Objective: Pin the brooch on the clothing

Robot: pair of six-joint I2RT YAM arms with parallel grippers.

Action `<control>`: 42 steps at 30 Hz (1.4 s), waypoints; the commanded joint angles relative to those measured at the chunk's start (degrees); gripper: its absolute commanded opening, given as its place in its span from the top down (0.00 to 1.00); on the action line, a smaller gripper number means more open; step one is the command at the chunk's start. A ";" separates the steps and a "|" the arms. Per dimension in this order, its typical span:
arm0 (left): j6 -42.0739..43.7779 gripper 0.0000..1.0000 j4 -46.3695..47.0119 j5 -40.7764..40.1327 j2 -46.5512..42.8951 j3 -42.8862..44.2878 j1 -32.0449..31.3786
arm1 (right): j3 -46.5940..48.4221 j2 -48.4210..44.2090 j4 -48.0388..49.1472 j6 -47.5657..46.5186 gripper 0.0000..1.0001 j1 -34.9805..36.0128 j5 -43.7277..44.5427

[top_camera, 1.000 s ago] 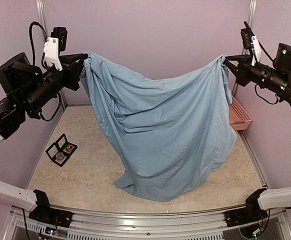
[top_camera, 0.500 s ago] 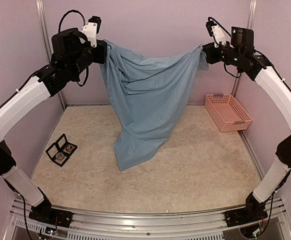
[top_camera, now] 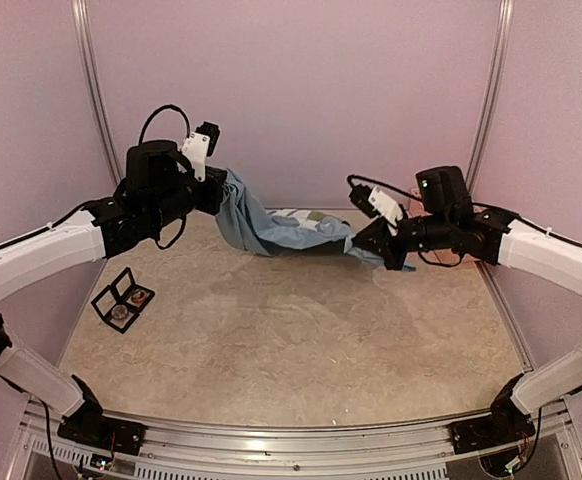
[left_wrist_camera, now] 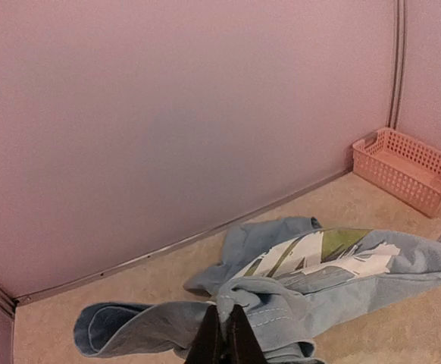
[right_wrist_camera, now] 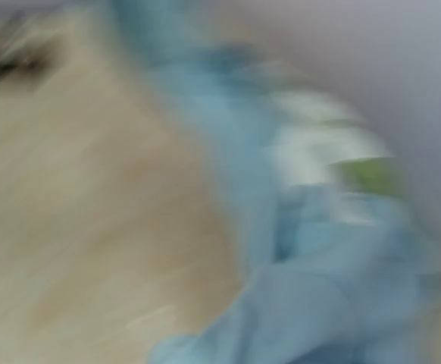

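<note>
The light blue T-shirt [top_camera: 289, 234] is stretched low over the far part of the table between my two grippers, with its white and green print facing up. My left gripper [top_camera: 221, 190] is shut on a fold of it; in the left wrist view the dark fingertips [left_wrist_camera: 224, 337] pinch the stitched hem, with the shirt [left_wrist_camera: 334, 262] lying beyond. My right gripper [top_camera: 355, 243] holds the other end. The right wrist view is motion-blurred and shows the shirt [right_wrist_camera: 342, 303] and the table, not my fingers. An open black case [top_camera: 123, 298] with two small round brooches lies at the left.
A pink basket [left_wrist_camera: 406, 168] stands by the far right wall; in the top view my right arm hides it. The beige table [top_camera: 291, 350] is walled in purple at the left, back and right.
Both arms have swung down and forward from high up. The shirt, which hung like a curtain, now lies low and bunched near the back wall, print side up.
</note>
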 commanded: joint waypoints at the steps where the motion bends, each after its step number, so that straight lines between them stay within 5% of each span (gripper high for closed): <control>1: -10.26 0.82 -0.70 1.70 6.70 -5.92 0.36 | -7.30 3.91 -3.52 -4.22 1.00 13.85 -1.12; 6: -13.21 0.57 -3.75 1.64 9.93 -8.68 0.26 | -3.91 18.89 -4.37 -0.87 1.00 26.60 5.54; 10: -13.25 0.34 -6.43 -0.02 8.88 -9.22 -0.41 | 9.22 33.88 -10.82 -1.45 1.00 35.05 6.82; 16: -12.77 0.20 -6.54 -1.68 3.91 -11.49 -0.62 | 24.13 45.40 -16.31 -3.96 0.64 40.68 6.30; 22: -10.76 0.12 -6.06 -1.57 -1.26 -14.08 -1.75 | 19.30 34.54 -11.58 0.03 0.31 39.07 6.55; 29: -10.14 0.12 -6.35 -2.84 -5.89 -15.38 -5.84 | 2.16 15.21 -1.48 20.86 0.27 26.33 11.38; 34: -10.13 0.14 -7.75 -2.00 -6.43 -15.49 -9.52 | -11.38 9.39 -0.76 38.88 0.46 15.96 22.81; 39: -11.94 0.27 -8.41 0.36 -3.45 -16.45 -10.75 | -13.93 14.29 1.31 39.51 0.38 14.36 21.94; 42: -14.02 0.46 -12.45 0.04 0.42 -15.40 -10.76 | -13.85 17.88 4.15 39.68 0.35 14.15 21.30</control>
